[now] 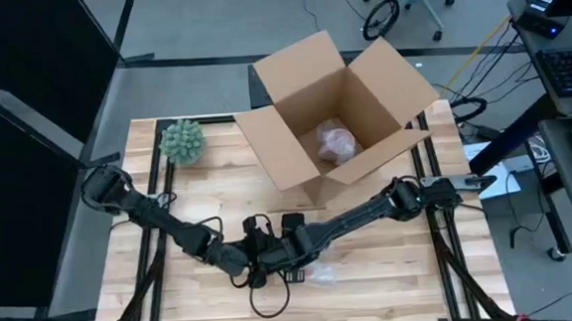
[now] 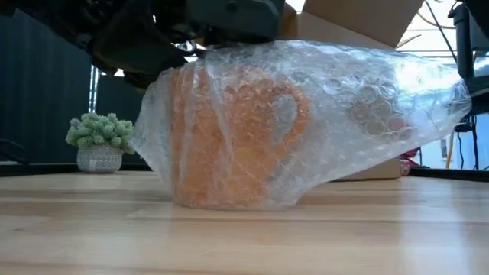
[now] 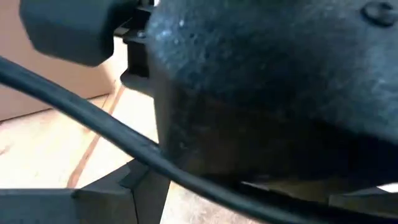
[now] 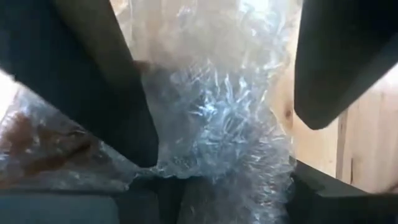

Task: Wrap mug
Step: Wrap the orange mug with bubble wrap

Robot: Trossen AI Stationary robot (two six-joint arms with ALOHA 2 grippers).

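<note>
Right across the wooden table (image 1: 392, 273) stretch the two dark arms, and they meet near the front middle. At the back of the table sits a big open cardboard box (image 1: 335, 108) with a bundle in bubble wrap (image 1: 336, 141) lying inside it. The orange mug (image 2: 229, 137) stands upright on the table at the front, under the two arms, and its handle shows through the see-through bubble wrap (image 2: 367, 114) all around it. One loose end of the wrap sticks out to the side, above the table. The right gripper (image 4: 217, 93) is right above the mug, with its jaws wide and wrap between them. The left gripper (image 1: 245, 266) is just beside it, but I cannot tell how its jaws stand. A small green plant (image 1: 181, 142) in a pot sits at the back left corner.
</note>
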